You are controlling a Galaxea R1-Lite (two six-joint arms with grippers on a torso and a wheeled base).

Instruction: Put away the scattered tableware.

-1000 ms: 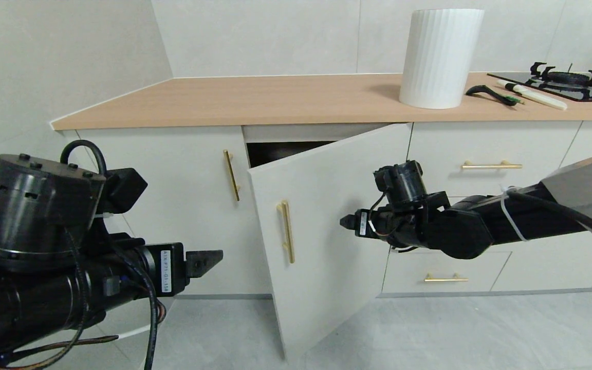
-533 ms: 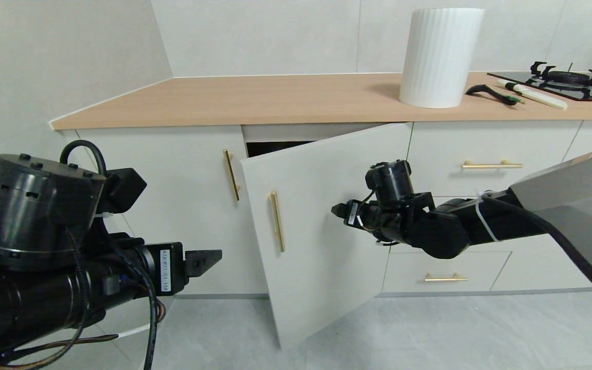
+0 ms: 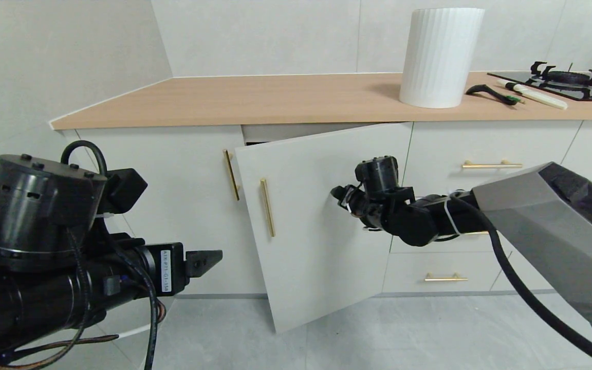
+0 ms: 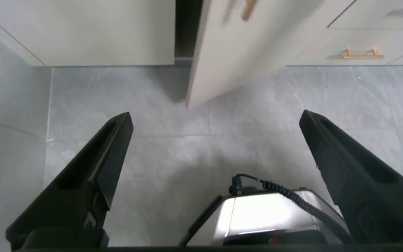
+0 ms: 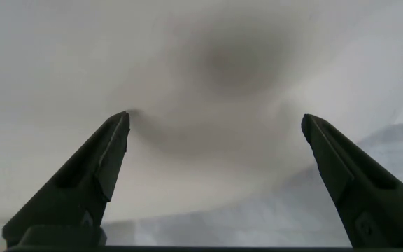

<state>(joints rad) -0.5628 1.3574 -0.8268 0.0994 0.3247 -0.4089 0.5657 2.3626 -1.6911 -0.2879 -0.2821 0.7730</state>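
Note:
The white cabinet door [image 3: 321,226] with a gold handle [image 3: 267,207] stands slightly ajar under the wooden counter [image 3: 255,100]. My right gripper [image 3: 338,194] is at the door's face, open, its two fingers spread wide against the white panel [image 5: 215,120]. My left gripper [image 3: 206,259] hangs low at the left, open over the grey floor [image 4: 215,119], holding nothing. On the counter near the stove lie a black utensil [image 3: 491,93] and a white-handled utensil [image 3: 532,95].
A tall white ribbed container [image 3: 440,56] stands on the counter. A gas hob [image 3: 573,79] is at the far right. Drawers with gold handles [image 3: 491,165] sit right of the door, and another door with a handle [image 3: 230,174] is to its left. The grey floor [image 3: 378,334] lies below.
The cabinet door has swung toward shut, and the dark gap at its top has nearly gone. My right gripper moved left with the door. The left arm kept still.

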